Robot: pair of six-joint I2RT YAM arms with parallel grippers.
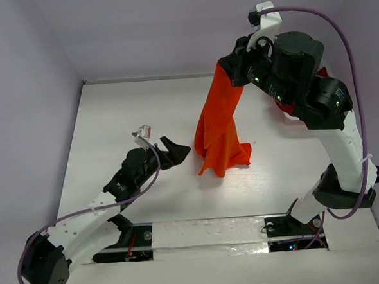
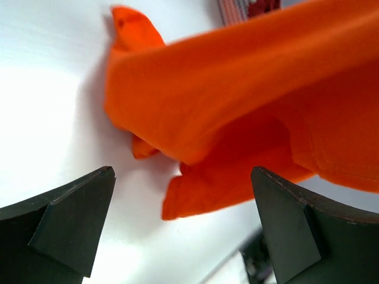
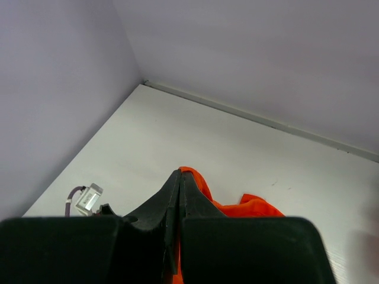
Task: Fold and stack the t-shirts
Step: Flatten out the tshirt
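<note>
The bright orange t-shirt hangs in a long drape from my right gripper, which is raised high and shut on its top edge; its lower end rests bunched on the white table. In the right wrist view the shut fingers pinch orange cloth. My left gripper is open and empty, low over the table just left of the shirt's lower end. In the left wrist view the orange shirt fills the space ahead of the open fingertips. A bit of dark red cloth peeks from behind the right arm.
The white table is walled by pale lilac panels at the back and left. The arm bases sit at the near edge. A striped edge and something dark red show at the top of the left wrist view.
</note>
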